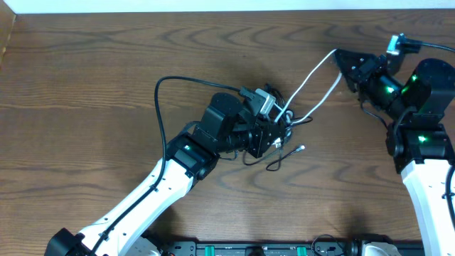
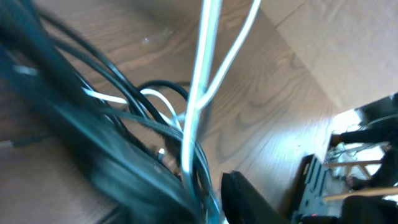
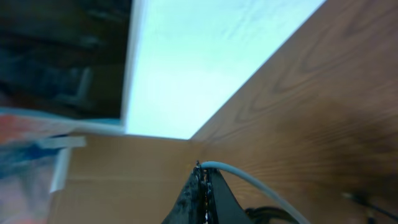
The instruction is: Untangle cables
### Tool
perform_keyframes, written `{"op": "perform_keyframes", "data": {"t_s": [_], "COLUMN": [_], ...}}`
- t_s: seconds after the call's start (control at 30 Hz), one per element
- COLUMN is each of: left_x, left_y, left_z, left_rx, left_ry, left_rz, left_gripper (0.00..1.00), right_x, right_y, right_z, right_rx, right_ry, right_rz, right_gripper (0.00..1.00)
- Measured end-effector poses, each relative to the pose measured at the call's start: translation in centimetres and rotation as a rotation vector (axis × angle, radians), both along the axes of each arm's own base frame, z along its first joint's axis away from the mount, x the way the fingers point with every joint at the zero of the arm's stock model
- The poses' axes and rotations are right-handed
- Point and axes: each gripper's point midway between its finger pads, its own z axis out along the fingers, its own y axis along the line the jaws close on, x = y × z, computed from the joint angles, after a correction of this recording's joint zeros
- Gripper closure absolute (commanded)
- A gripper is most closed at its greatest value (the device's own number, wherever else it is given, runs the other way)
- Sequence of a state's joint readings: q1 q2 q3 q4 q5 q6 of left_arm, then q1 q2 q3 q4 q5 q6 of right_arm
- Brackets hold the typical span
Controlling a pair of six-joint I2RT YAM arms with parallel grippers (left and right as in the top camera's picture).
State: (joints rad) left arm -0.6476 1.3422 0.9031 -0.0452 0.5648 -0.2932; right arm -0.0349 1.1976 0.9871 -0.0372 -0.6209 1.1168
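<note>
The cables hang tangled above the table's middle. The white cable (image 1: 313, 71) runs taut in two strands from the bundle (image 1: 284, 121) up right to my right gripper (image 1: 341, 57), which is shut on it. In the right wrist view the white cable (image 3: 249, 180) leaves the closed fingertips (image 3: 200, 169). My left gripper (image 1: 277, 134) sits on the bundle, partly open around it. In the left wrist view the white strands (image 2: 202, 74) and blurred black cables (image 2: 124, 99) pass between its fingers (image 2: 205, 196). A thin black cable (image 1: 274, 165) with a small plug end (image 1: 301, 148) trails below the bundle.
A black wire (image 1: 162, 92) loops from the left arm (image 1: 170, 174) up and over to its wrist. The right arm (image 1: 419, 135) stands at the right edge. The wooden table (image 1: 85, 71) ends at a white surface (image 3: 199, 62) along the back.
</note>
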Motion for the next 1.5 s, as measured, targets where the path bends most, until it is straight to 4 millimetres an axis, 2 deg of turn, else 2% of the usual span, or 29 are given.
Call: {"op": "perform_keyframes", "data": {"t_s": [0.07,0.1,0.17,0.2,0.37,0.4,0.43,0.47,0.53,0.63,0.7,0.77,0.83,0.93,1.03,1.1,1.23,1.37,1.47,1.5], "left_x": [-0.2,-0.3,-0.4,-0.5,-0.6,-0.6,-0.6,-0.6,-0.6,-0.6,-0.6,-0.5,-0.3,0.2,1.1,1.7,2.5,3.0,3.1,3.1], "left_y": [-0.1,-0.2,-0.2,-0.3,-0.4,-0.4,-0.4,-0.4,-0.4,-0.3,-0.4,-0.3,-0.1,0.6,1.4,1.9,2.6,3.0,3.4,3.4], "left_z": [0.0,0.0,0.0,0.0,0.0,0.0,0.0,0.0,0.0,0.0,0.0,0.0,-0.2,-1.1,-1.8,-2.0,-2.2,-2.4,-2.7,-2.8], "left_rx": [-0.006,-0.007,-0.01,-0.013,-0.014,-0.014,-0.014,-0.014,-0.015,-0.014,-0.015,-0.012,0.001,0.046,0.095,0.115,0.146,0.166,0.182,0.188], "left_ry": [0.007,0.01,0.011,0.014,0.014,0.014,0.012,0.015,0.017,0.015,0.016,0.015,0.014,0.019,0.007,-0.006,-0.027,-0.037,-0.036,-0.034], "left_rz": [-0.012,-0.016,-0.027,-0.028,-0.035,-0.035,-0.037,-0.035,-0.035,-0.034,-0.035,-0.032,-0.015,0.033,0.099,0.134,0.187,0.219,0.234,0.237], "left_gripper": [0.61,0.66,0.88,0.92,0.91,0.79,0.57,0.48,0.4,0.05,0.04,0.04,0.04,0.03,0.03,0.03,0.03,0.03,0.03,0.03], "right_x": [0.0,-0.1,-0.2,-0.2,-0.3,-0.3,-0.3,-0.3,-0.2,-0.2,-0.5,-0.9,-1.5,-3.1,-4.7,-5.7,-6.9,-7.3,-7.8,-8.0], "right_y": [-0.3,-0.4,-0.6,-0.7,-0.8,-0.8,-0.8,-0.8,-0.6,0.3,1.0,1.5,1.5,0.7,-0.4,-1.1,-1.8,-1.3,-0.8,-0.7], "right_z": [-0.8,-1.1,-1.9,-2.2,-2.4,-2.4,-2.4,-2.3,-1.9,0.7,2.3,2.1,0.0,-5.2,-9.1,-11.0,-13.3,-15.6,-18.0,-19.6], "right_rx": [-0.034,-0.046,-0.071,-0.078,-0.097,-0.099,-0.101,-0.102,-0.101,-0.095,-0.109,-0.148,-0.192,-0.276,-0.367,-0.428,-0.515,-0.589,-0.619,-0.629], "right_ry": [0.016,0.023,0.046,0.054,0.051,0.05,0.048,0.046,0.025,-0.103,-0.193,-0.206,-0.139,0.065,0.218,0.296,0.394,0.441,0.496,0.534], "right_rz": [-0.01,-0.011,-0.02,-0.023,-0.021,-0.02,-0.019,-0.017,-0.005,0.055,0.108,0.15,0.172,0.176,0.166,0.154,0.154,0.204,0.243,0.261], "right_gripper": [0.99,0.98,0.98,0.99,0.99,0.99,0.98,0.99,0.99,0.98,0.91,0.76,0.73,0.68,0.61,0.57,0.53,0.53,0.53,0.53]}}
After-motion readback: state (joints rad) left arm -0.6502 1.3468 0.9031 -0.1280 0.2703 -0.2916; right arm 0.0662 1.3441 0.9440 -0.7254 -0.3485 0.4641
